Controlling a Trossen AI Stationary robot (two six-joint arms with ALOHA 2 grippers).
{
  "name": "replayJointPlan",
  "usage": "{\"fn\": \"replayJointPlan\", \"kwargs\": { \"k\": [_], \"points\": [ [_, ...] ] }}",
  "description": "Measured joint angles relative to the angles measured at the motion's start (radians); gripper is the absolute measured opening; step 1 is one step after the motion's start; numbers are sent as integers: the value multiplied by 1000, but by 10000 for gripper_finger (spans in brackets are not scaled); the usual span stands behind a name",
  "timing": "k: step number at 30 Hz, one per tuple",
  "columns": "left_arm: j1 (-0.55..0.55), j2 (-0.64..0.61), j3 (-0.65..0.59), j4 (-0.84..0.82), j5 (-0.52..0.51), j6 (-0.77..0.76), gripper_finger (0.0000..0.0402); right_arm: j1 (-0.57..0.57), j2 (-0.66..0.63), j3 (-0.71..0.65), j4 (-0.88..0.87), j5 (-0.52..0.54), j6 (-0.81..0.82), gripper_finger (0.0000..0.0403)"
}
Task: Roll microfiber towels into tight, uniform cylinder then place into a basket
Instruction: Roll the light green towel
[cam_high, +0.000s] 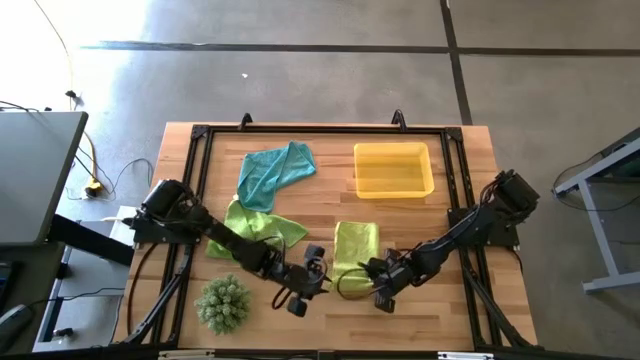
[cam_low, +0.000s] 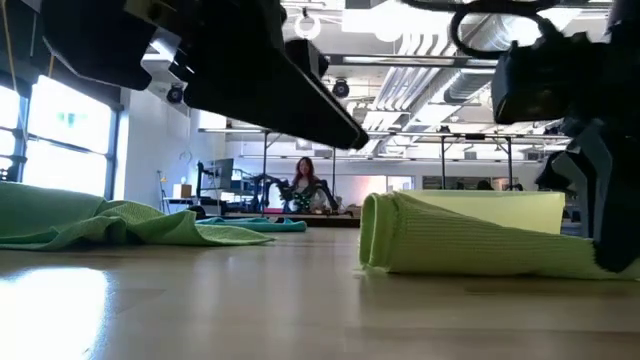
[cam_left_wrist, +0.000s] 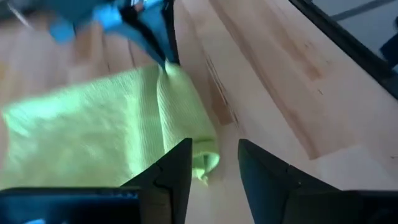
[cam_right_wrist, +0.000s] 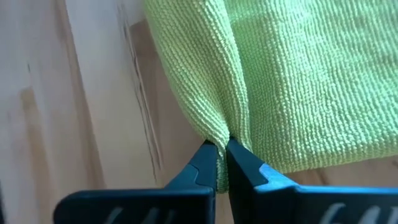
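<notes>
A lime-green towel lies flat at the table's front middle, its near edge rolled up into a low ridge. My right gripper is shut on that ridge at its right end. My left gripper stands open just before the ridge's left end, with nothing between its fingers. A second lime-green towel lies crumpled under my left arm. A teal towel lies at the far left. The yellow basket sits at the far right. My right gripper pinches a raised fold of the lime-green towel's rolled near edge between its two fingertips, at the roll's right end. The fingers slant down from the table's right. The rest of the towel lies on the table.
A spiky green ball plant stands at the front left, close to my left arm. A black frame runs around the tabletop. Bare wood shows between the towels and the basket.
</notes>
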Motion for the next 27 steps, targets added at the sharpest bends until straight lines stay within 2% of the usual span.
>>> {"fn": "replayJointPlan", "kwargs": {
  "k": [6,14,22,27],
  "points": [
    [-21,44,1,124,-18,57,118,-47,-1,1,8,-54,30,1],
    [-8,112,2,139,-93,24,147,-53,-1,1,16,-47,34,0],
    [19,122,2,140,-89,22,175,-54,0,1,37,-33,38,0],
    [35,122,2,149,-20,21,177,-54,0,1,47,-27,38,0]
  ]
}}
